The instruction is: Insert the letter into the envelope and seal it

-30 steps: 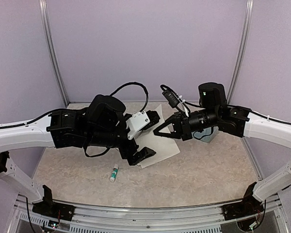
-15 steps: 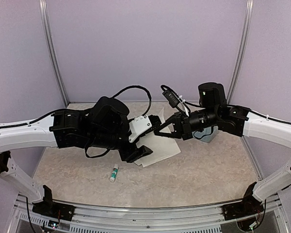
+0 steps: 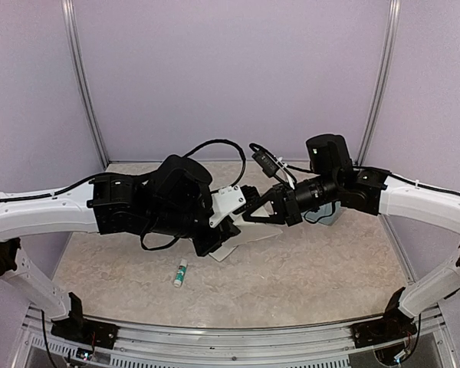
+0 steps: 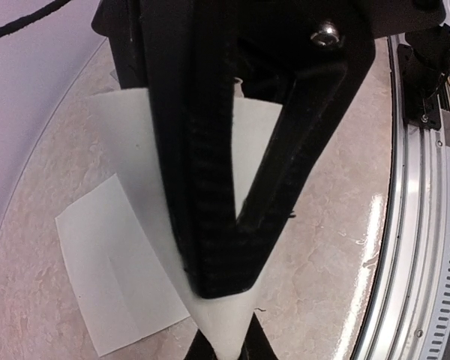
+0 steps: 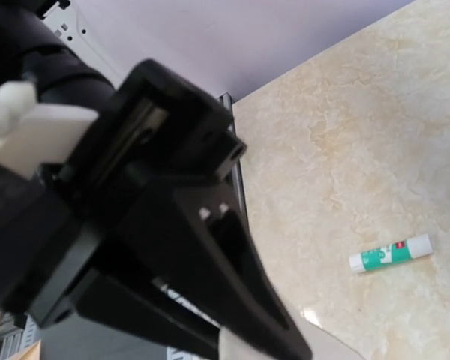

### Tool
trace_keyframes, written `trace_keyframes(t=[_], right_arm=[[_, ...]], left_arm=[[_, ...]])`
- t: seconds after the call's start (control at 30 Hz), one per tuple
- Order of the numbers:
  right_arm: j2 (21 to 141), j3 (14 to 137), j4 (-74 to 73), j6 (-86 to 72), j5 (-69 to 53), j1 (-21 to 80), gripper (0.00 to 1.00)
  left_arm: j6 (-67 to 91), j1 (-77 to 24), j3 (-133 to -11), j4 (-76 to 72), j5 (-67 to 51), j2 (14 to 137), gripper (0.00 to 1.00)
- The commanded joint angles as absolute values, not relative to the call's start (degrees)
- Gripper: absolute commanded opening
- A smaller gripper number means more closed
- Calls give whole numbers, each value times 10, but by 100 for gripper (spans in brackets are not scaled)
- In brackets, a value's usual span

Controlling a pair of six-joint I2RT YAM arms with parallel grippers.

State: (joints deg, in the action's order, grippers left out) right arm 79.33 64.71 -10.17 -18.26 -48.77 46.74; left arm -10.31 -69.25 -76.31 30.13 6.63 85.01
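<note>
Right wrist shows the glue stick (image 5: 390, 253); left wrist shows the letter (image 4: 112, 255).

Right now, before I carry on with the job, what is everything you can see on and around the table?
letter: one, off-white, middle of the table, pinched by both grippers
envelope: one, teal, far right, mostly hidden behind the right arm
glue stick: one, white and green, lying on the table near the front, left of centre
table: one, beige marbled, under everything
walls: lilac, at the back and sides
left gripper: one, black, shut on the letter
right gripper: one, black, shut on the letter's edge
</note>
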Motion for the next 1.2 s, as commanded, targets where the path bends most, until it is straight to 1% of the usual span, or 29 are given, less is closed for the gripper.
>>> trace_keyframes(t=[0.0,0.03,0.13,0.23,0.27,0.33,0.37,0.5,0.67,0.73,0.87,0.97,1.03,1.1,1.13,1.17], right_arm=[[775,648,-99,-173,-466,460,6],[769,642,-94,-174,-462,457,10],[741,607,-55,-191,-460,439,35],[704,559,-5,-210,-463,423,55],[696,545,8,-216,-466,420,60],[685,521,44,-228,-479,419,65],[679,509,63,-237,-487,419,66],[656,469,148,-269,-503,419,67],[647,451,184,-277,-504,419,67],[649,449,193,-280,-509,418,66],[654,446,224,-293,-527,419,61],[655,441,247,-304,-531,419,51],[656,436,268,-315,-535,419,34],[657,437,273,-317,-535,419,12],[657,438,266,-316,-529,419,3],[657,441,258,-310,-522,418,0]], left_arm=[[-83,-697,-769,296,59,857,4],[-75,-696,-766,292,66,857,2],[-38,-683,-753,274,57,851,1],[9,-660,-723,229,6,834,2],[32,-653,-713,211,-15,826,2],[61,-641,-692,170,-55,806,3],[74,-637,-680,149,-72,795,4],[120,-618,-639,73,-130,759,5],[147,-604,-607,26,-164,726,6],[151,-603,-605,22,-175,723,6],[156,-603,-605,20,-183,727,6],[161,-603,-602,10,-187,726,6],[164,-603,-600,5,-189,727,6],[165,-602,-601,4,-194,727,8],[164,-602,-602,4,-198,729,11],[160,-601,-606,7,-199,730,19]])
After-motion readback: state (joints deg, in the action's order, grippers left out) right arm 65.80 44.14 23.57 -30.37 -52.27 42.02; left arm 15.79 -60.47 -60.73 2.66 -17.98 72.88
